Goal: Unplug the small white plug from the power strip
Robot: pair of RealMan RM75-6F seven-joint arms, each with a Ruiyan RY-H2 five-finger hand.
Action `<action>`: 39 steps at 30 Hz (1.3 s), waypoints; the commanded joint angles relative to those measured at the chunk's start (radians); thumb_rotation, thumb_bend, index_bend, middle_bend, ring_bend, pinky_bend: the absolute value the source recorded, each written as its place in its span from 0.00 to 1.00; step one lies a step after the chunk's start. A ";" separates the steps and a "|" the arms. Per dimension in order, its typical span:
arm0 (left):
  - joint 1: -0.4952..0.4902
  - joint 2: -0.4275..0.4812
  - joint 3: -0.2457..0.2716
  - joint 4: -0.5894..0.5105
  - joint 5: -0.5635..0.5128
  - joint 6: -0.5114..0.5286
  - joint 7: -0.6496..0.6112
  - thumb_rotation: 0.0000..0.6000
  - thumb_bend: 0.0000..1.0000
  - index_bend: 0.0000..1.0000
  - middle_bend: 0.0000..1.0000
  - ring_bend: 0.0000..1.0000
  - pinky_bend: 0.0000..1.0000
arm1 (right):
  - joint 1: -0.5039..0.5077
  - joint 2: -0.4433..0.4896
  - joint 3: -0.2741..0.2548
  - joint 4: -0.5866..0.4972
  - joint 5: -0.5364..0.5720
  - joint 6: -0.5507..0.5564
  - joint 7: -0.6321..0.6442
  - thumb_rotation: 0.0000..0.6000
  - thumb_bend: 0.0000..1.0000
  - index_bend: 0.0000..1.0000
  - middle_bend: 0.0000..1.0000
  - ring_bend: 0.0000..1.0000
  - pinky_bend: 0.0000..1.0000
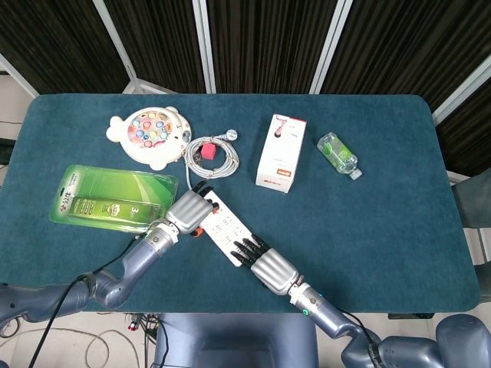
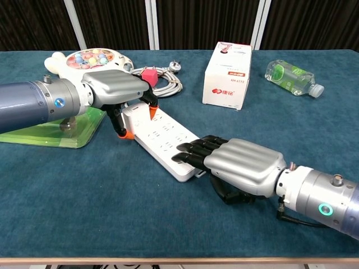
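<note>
The white power strip [image 2: 166, 140] lies slantwise on the blue table, also seen as the power strip [image 1: 227, 230]. The small white plug [image 2: 136, 117] sits in its far end. My left hand [image 2: 115, 89] hovers over that end, with an orange-tipped thumb on the plug's left and an orange fingertip [image 2: 152, 112] on its right. Whether they touch the plug I cannot tell. My right hand [image 2: 242, 163] lies palm down, its dark fingertips [image 2: 188, 152] pressing on the strip's near end. In the head view the left hand [image 1: 188, 211] hides the plug, and the right hand [image 1: 268, 266] covers the near end.
A green blister pack [image 2: 53, 129] lies under my left forearm. Behind the strip sit a coiled grey cable with a red block [image 2: 162, 81], a fish toy [image 2: 90, 59], a white-and-red box [image 2: 227, 68] and a small bottle [image 2: 293, 77]. Bare cloth lies right of the bottle.
</note>
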 commanded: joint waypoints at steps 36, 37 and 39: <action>0.017 -0.010 -0.002 -0.001 0.049 0.059 -0.016 1.00 0.38 0.61 0.64 0.19 0.08 | 0.001 -0.017 -0.012 0.017 0.004 -0.003 0.002 1.00 1.00 0.00 0.00 0.00 0.05; 0.017 -0.009 -0.003 -0.005 0.052 0.061 -0.018 1.00 0.38 0.61 0.64 0.19 0.08 | 0.001 -0.019 -0.013 0.018 0.003 -0.003 0.001 1.00 1.00 0.00 0.00 0.00 0.05; 0.017 -0.008 -0.003 -0.009 0.055 0.063 -0.019 1.00 0.38 0.61 0.64 0.18 0.08 | 0.001 -0.021 -0.014 0.018 0.002 -0.003 0.000 1.00 1.00 0.00 0.00 0.00 0.05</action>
